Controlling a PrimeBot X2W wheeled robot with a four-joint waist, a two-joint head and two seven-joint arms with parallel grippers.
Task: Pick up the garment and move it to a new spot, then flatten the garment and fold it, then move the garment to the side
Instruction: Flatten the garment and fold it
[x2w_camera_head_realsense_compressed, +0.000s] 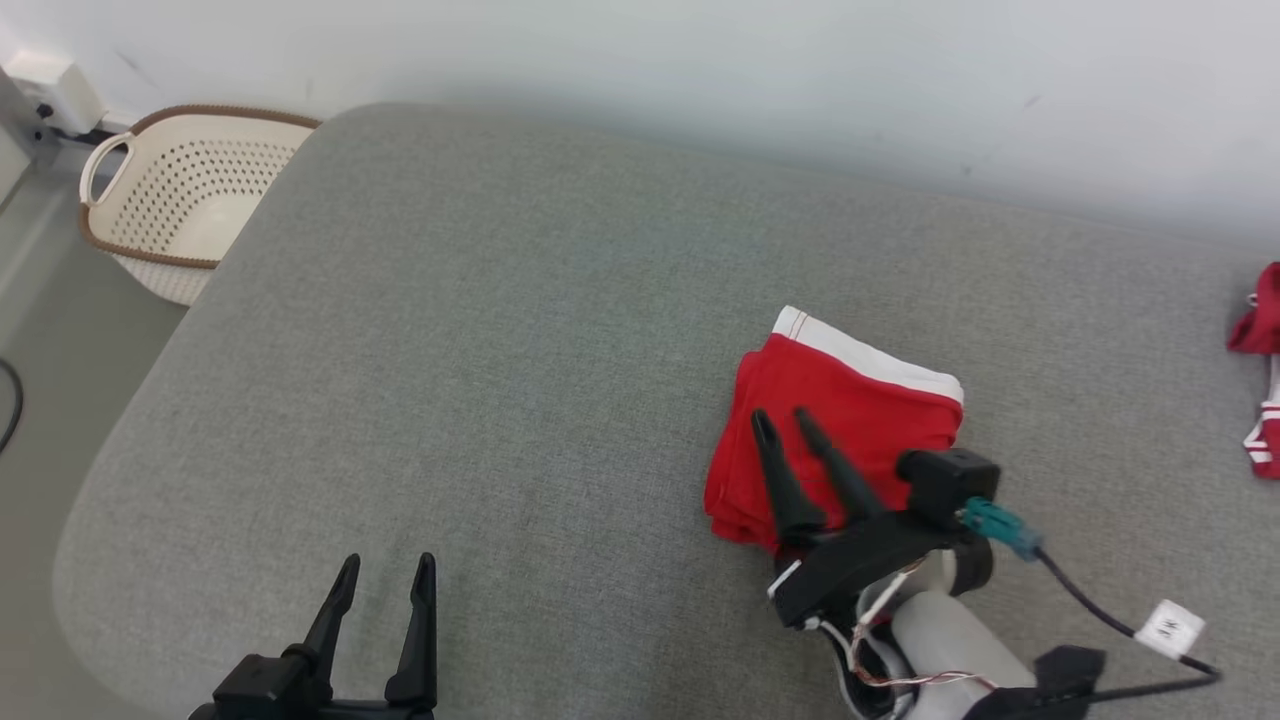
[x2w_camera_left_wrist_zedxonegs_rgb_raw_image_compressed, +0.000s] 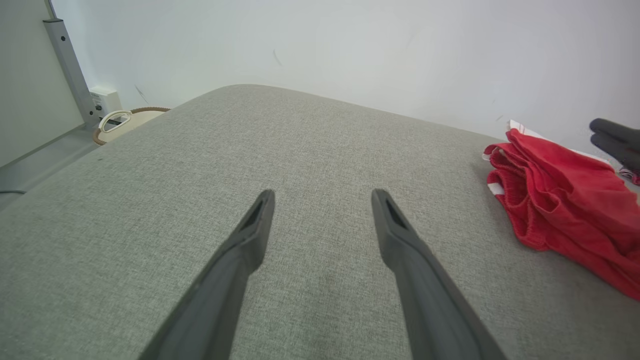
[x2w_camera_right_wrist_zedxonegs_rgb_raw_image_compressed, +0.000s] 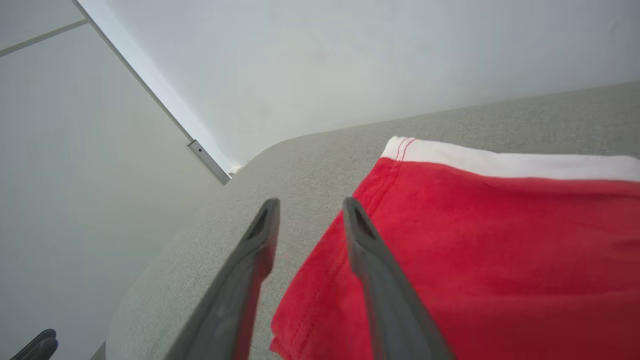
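The right gripper (x2w_camera_head_realsense_compressed: 782, 416) is being held partly parted with nothing gripped, over the folded red garment (x2w_camera_head_realsense_compressed: 860, 395), which is lying on the grey cushion (x2w_camera_head_realsense_compressed: 500, 350) at 4 o'clock in the head view. The left gripper (x2w_camera_head_realsense_compressed: 388, 565) is being held wide apart and empty at 7 o'clock. Writing on the white cable tag (x2w_camera_head_realsense_compressed: 1170, 628) is being shown too small to read.

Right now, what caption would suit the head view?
Folded red garment on grey padded surface, right gripper open over it.
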